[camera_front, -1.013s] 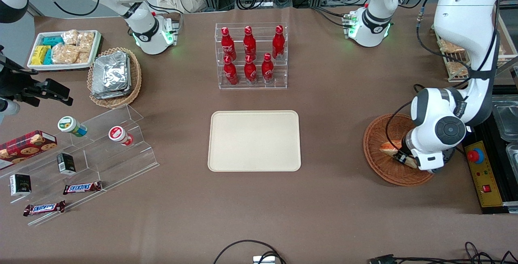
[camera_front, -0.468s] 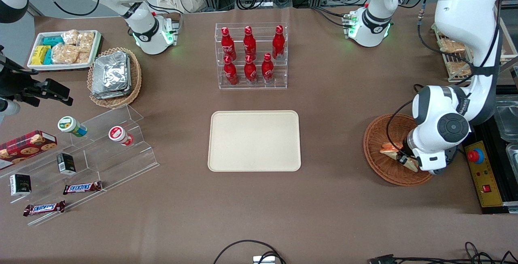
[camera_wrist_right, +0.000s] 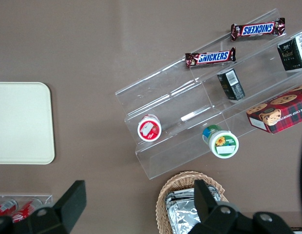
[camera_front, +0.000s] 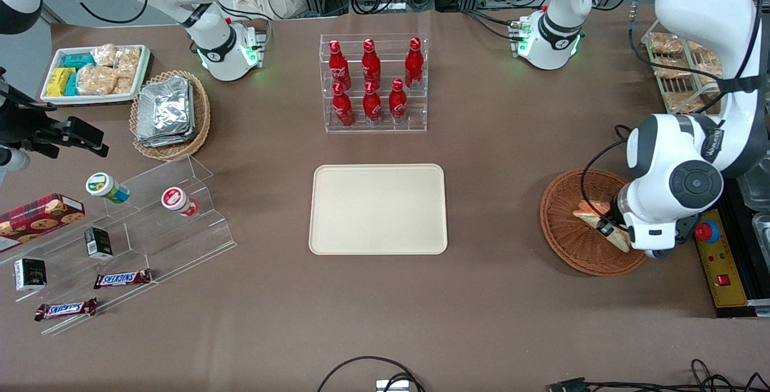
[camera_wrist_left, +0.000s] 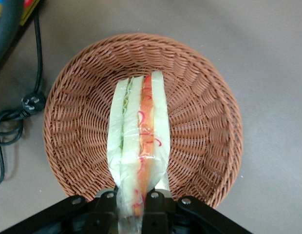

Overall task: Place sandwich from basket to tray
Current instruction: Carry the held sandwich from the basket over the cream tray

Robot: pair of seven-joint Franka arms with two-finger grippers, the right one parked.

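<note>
1. Sandwich (camera_wrist_left: 140,146), wrapped in clear film, hangs over the basket (camera_wrist_left: 199,102), its narrow end pinched by the gripper (camera_wrist_left: 134,200), whose fingers are clamped on it.
2. Basket (camera_front: 562,241) sits toward the working arm's end of the table.
3. Tray (camera_front: 378,208) lies well apart, mid-table, nearer the camera than the bottle rack (camera_front: 373,82).
</note>
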